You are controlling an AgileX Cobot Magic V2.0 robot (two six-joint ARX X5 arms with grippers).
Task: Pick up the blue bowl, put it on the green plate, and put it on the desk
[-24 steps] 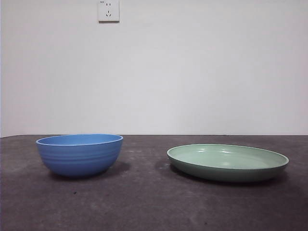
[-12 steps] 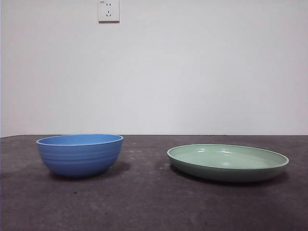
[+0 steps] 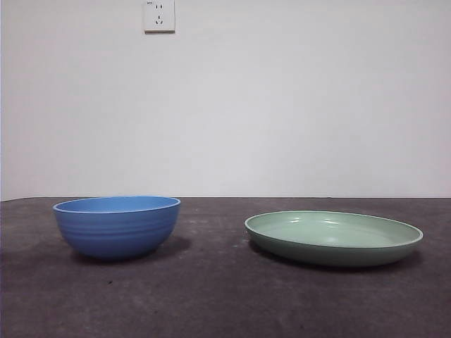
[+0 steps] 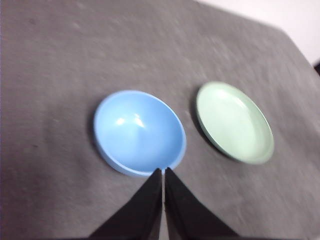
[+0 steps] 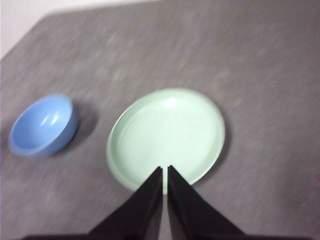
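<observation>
Blue ridged round bowl (image 3: 116, 225) sits empty on the dark speckled table (image 3: 211, 296), well apart from the shallow sage-green plate (image 3: 333, 237). Left end effector (image 4: 163, 172) hangs above the bowl's rim, right end effector (image 5: 164, 170) above the plate, both with jaws pressed together. Wrist views are blurred, so probably: spread the left jaws, then straddle the bowl's wall.

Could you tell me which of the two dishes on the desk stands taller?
The blue bowl: its rim stands higher than the shallow, wider green plate's.
</observation>
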